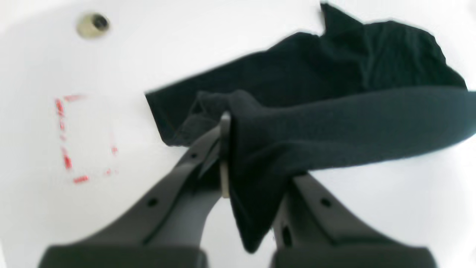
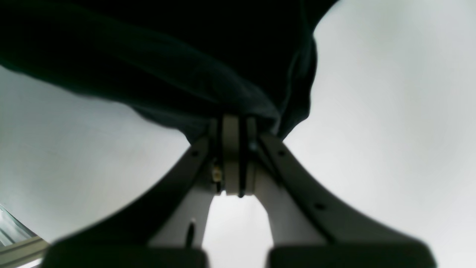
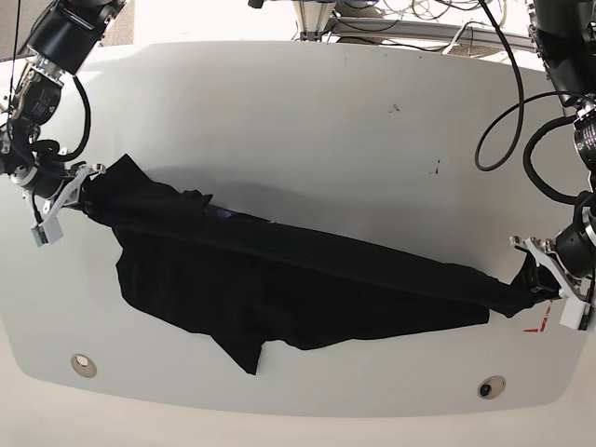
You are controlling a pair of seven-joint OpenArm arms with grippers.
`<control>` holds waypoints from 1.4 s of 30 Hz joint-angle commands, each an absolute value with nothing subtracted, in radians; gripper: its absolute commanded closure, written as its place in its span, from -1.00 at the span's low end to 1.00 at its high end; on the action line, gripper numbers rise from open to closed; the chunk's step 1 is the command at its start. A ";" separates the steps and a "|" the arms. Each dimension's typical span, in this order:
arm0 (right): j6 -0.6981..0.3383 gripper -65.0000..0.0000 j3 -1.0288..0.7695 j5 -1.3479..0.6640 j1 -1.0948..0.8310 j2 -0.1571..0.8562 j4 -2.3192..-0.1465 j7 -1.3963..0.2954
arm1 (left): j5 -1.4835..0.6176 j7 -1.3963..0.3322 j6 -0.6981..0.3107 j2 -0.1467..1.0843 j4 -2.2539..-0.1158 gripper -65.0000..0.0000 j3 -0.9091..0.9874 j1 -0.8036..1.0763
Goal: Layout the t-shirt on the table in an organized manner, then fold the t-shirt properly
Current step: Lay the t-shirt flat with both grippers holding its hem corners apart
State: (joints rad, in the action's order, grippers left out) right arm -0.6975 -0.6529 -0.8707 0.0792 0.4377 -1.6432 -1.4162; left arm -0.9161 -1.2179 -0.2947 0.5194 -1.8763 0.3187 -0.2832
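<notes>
At nine o'clock in the base view, my right gripper (image 3: 82, 191) is pressed together on a bunched corner of the t-shirt (image 3: 279, 284). From there the black cloth runs as a taut band across the middle of the table (image 3: 298, 112), its loose bulk sagging toward six o'clock. At four o'clock, beside the red mark (image 3: 538, 326), my left gripper (image 3: 533, 275) pinches its other end.

The t-shirt (image 3: 279, 289) stretches across the table (image 3: 298, 112) from the frame's left edge to its lower right, above two fittings (image 3: 84, 364) along the bottom.
</notes>
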 commanded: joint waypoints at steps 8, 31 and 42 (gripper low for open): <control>-0.698 1.00 -0.628 -0.881 0.381 0.545 -1.489 -1.391 | -0.881 -1.191 -0.291 0.535 -1.868 0.99 0.269 -0.555; -0.698 1.00 -0.039 -0.889 1.472 0.786 -1.072 -1.348 | -0.829 -1.185 -0.292 0.499 -1.457 0.98 0.028 -1.515; -0.698 1.00 -0.137 -1.086 1.167 0.906 -1.132 -1.396 | -0.906 -1.190 -0.292 0.545 -1.570 0.98 0.054 -1.328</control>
State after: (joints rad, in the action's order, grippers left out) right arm -0.6998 -0.0780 -1.0599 1.2896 0.8639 -1.0904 -1.3998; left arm -0.8856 -1.2140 -0.2970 0.5247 -1.5276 0.0292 -1.3521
